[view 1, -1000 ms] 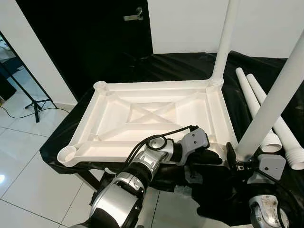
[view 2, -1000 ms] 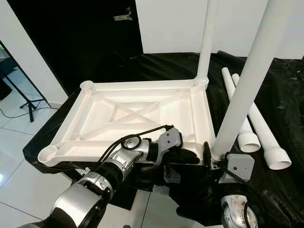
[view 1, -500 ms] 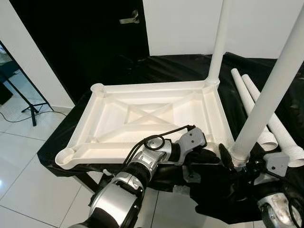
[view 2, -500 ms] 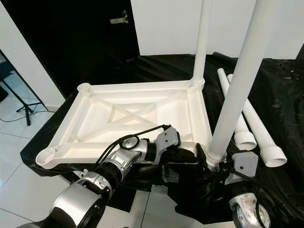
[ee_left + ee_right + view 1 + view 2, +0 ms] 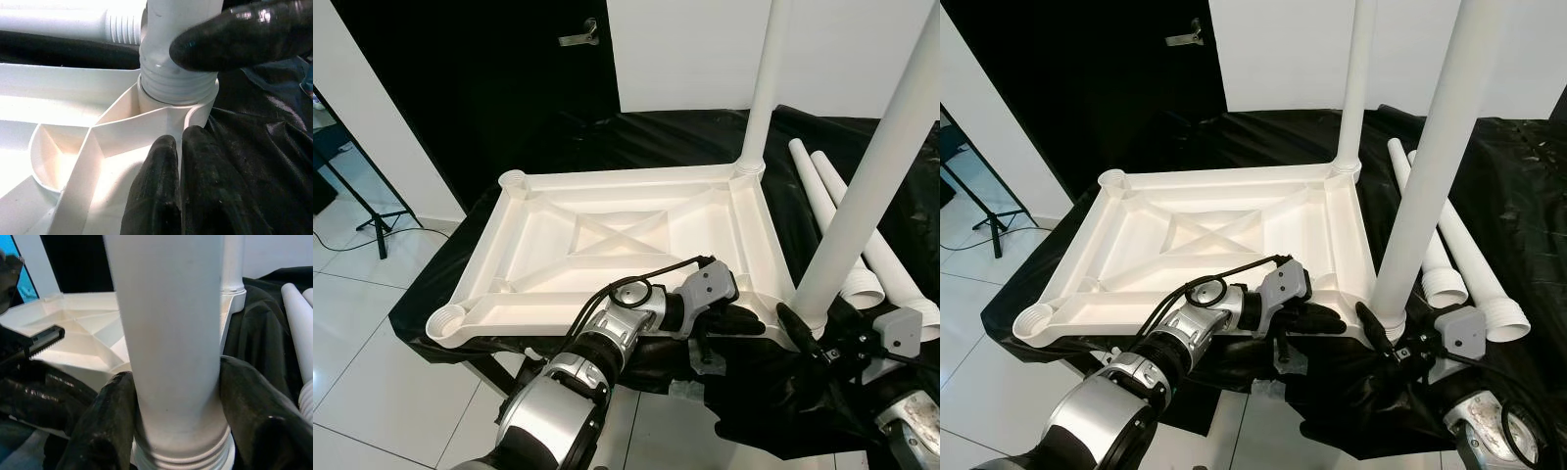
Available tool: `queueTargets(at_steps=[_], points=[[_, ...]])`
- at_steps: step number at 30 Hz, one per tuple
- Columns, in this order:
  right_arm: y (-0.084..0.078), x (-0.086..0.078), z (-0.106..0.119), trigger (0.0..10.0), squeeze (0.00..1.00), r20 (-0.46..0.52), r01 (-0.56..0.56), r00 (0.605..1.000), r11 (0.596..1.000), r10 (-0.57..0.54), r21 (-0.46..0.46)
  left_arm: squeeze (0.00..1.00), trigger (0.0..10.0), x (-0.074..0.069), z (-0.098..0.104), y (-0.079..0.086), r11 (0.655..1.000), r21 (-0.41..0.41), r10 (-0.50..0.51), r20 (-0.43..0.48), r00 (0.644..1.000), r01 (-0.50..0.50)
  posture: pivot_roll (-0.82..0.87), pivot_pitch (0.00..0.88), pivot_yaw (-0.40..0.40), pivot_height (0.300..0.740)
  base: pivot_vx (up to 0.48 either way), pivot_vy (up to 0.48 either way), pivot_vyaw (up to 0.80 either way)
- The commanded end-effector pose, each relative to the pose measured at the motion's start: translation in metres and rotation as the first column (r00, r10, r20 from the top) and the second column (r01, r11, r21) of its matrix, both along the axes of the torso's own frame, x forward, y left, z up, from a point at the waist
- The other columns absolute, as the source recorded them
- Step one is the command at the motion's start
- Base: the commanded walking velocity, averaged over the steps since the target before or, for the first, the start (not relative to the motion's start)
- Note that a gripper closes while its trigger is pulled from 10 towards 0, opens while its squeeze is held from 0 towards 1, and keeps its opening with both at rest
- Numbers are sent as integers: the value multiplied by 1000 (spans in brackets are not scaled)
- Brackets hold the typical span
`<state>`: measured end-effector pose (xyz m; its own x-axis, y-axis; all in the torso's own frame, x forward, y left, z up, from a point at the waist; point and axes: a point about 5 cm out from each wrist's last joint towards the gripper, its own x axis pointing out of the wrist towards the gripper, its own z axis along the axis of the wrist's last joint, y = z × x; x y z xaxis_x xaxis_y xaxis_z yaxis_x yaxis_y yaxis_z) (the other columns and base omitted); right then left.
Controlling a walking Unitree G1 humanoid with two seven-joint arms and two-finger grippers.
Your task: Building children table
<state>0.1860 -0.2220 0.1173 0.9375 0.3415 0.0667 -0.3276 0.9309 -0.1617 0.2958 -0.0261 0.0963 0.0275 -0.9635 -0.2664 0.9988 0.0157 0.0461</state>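
Observation:
The white table top (image 5: 626,179) lies upside down on a black-draped table. One white leg (image 5: 764,88) stands in its far right corner socket. A second leg (image 5: 862,196) stands at the near right corner, leaning slightly right. Its threaded end (image 5: 178,83) sits in the socket. My right gripper (image 5: 178,426) is shut on this leg just above the thread, one finger (image 5: 234,34) across it. My left gripper (image 5: 744,321) is shut, its fingers (image 5: 181,196) pressed together against the corner's rim beside the socket.
Two loose white legs (image 5: 886,264) lie side by side on the black cloth to the right of the table top. A dark door (image 5: 509,78) and a white wall stand behind. White tiled floor (image 5: 372,323) and a stand's feet are on the left.
My right wrist has swung out to the right around the base of the near leg, which stays at the corner. The left gripper has hardly moved. The camera has shifted slightly.

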Motion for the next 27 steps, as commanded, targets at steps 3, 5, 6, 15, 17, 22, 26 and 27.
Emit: queueTargets(at_steps=[3, 5, 6, 15, 17, 22, 26, 27], points=[[13, -8, -14, 0, 0, -70, -49, 996, 998, 52, 39, 0, 10000, -9, -40, 14, 980, 155, 137, -83, 987, -123, 20, 0, 83, 740, 0, 0, 0], [14, -9, -15, 0, 0, -72, -35, 997, 998, 38, 48, 0, 10000, -10, -40, 14, 980, 155, 135, -84, 987, -121, 20, 0, 83, 740, 0, 0, 0], [14, -11, -16, 0, 0, -74, -25, 997, 998, 29, 54, 0, 10000, -10, -40, 15, 980, 156, 135, -84, 987, -120, 20, 0, 83, 740, 0, 0, 0], [3, -26, -15, 0, 0, 28, 447, 893, 893, -448, 56, 0, 10000, -8, -39, 16, 980, 156, 140, -80, 987, -126, 34, 0, 87, 740, 0, 0, 0], [0, -30, -15, 0, 0, 35, 520, 852, 852, -523, 63, 0, 10000, -7, -39, 17, 979, 159, 140, -79, 987, -127, 34, 0, 87, 740, 0, 0, 0], [-1, -30, -15, 0, 0, 41, 591, 803, 803, -594, 72, 0, 10000, -7, -39, 18, 979, 163, 137, -76, 988, -123, 26, 0, 97, 740, 0, 0, 0], [-1, -28, -17, 2000, 0, 38, 597, 799, 799, -600, 70, 0, 10000, -6, -38, 17, 979, 163, 135, -74, 988, -122, 26, 0, 97, 740, 0, 0, 0], [2, -26, -18, 10000, 0, 32, 574, 816, 816, -577, 65, 0, 10000, -6, -38, 17, 979, 162, 134, -74, 988, -121, 25, 0, 96, 740, 0, 0, 0]])
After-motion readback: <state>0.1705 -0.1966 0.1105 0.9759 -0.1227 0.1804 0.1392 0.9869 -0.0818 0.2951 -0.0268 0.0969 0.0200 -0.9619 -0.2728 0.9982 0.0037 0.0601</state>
